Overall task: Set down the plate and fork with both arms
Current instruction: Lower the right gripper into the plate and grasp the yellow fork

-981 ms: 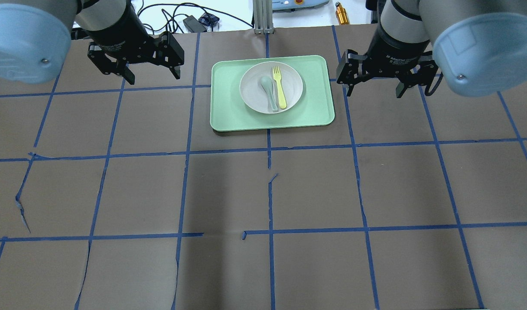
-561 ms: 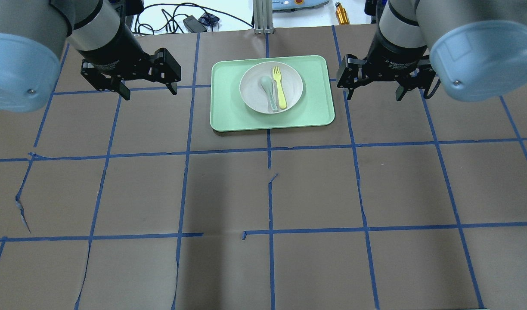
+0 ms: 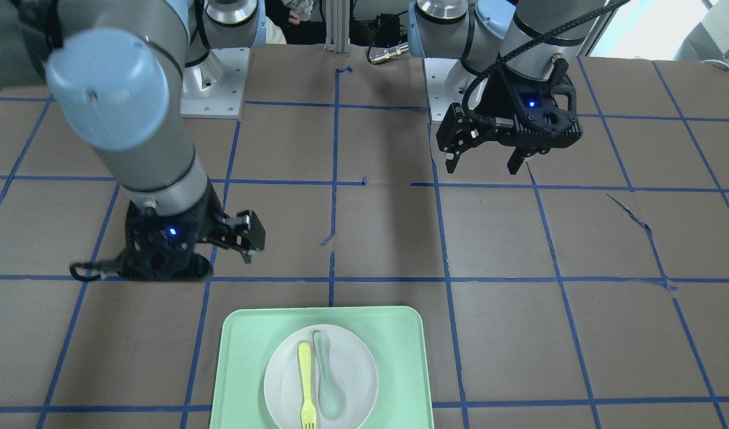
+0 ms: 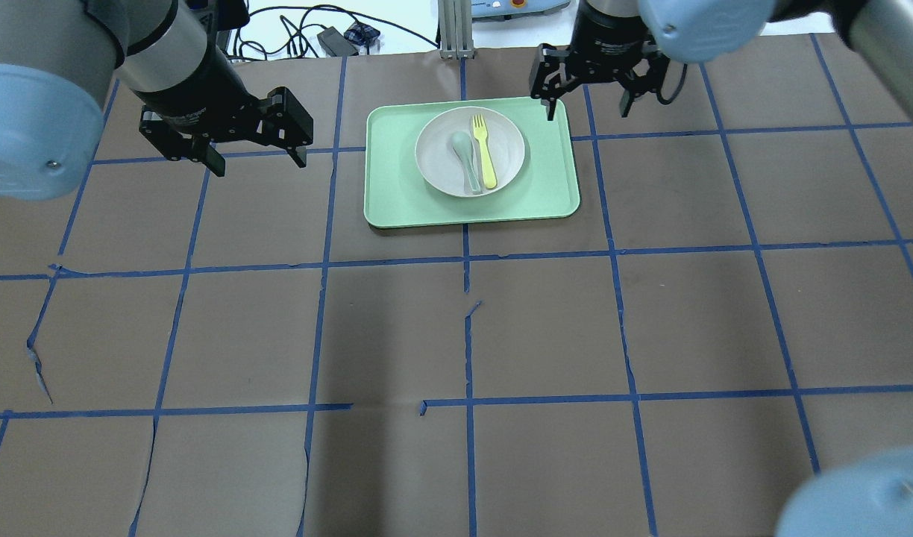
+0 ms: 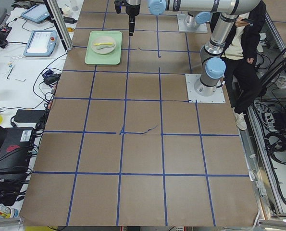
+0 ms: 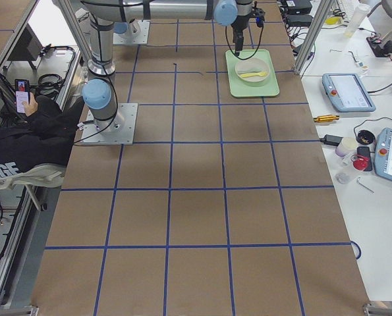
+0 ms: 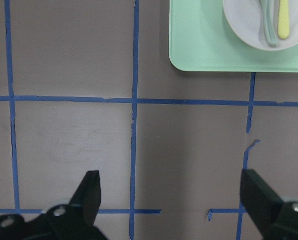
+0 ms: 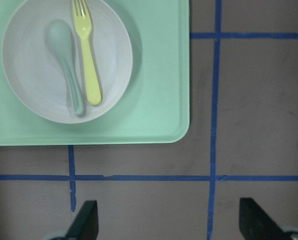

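The fork (image 4: 485,153) lies beside a spoon (image 4: 468,160) on the plate (image 4: 435,160), on a green tray (image 4: 397,175) that the front-facing view cuts off. The left gripper (image 4: 259,164) and right gripper (image 4: 588,113) hang wide open and empty above the brown, blue-taped counter (image 4: 501,335); cables (image 4: 300,26) trail beyond it.

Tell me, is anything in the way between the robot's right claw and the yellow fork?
Nothing visible is. The right gripper hangs open near the right edge of the tray. The fork lies uncovered on the plate. The spoon lies beside the fork, on the side away from that gripper, so it is not in between.
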You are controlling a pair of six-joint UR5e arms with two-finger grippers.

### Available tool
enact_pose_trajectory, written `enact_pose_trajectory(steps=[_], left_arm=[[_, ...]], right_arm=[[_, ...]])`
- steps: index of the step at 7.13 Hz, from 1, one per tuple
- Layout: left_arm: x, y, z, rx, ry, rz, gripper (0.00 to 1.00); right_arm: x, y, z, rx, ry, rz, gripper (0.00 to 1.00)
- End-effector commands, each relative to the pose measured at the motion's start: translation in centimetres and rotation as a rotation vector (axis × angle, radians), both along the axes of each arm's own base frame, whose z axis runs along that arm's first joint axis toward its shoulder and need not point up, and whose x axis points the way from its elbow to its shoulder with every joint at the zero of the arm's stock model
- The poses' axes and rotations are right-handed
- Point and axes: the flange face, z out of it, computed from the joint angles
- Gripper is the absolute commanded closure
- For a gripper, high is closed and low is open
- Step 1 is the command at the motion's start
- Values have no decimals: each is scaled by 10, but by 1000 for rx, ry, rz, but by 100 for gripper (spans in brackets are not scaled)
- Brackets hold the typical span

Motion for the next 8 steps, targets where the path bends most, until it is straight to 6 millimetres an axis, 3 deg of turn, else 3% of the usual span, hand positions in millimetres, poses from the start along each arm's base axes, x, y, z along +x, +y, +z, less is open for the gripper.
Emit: enact_pose_trajectory(steps=[1, 2, 3, 4, 5, 6, 8], left_arm=[[0, 0, -1, 1, 0, -2, 0], [0, 0, -1, 3, 1, 0, 0], [0, 0, -3, 6, 1, -2, 0], [0, 1, -2, 4, 2, 1, 0], [0, 1, -2, 4, 0, 1, 0], [0, 1, -3, 6, 1, 1, 0], [0, 1, -4, 8, 2, 4, 0]], right_arm=[[70, -50, -116, 64, 7, 97, 0], [81, -57, -149, 69, 8, 140, 0], [83, -65, -194, 99, 8, 186, 0], [85, -71, -199, 58, 4, 214, 9], [86, -75, -195, 28, 0, 222, 41], [86, -77, -192, 10, -5, 214, 41], [92, -87, -217, -36, -45, 202, 42]])
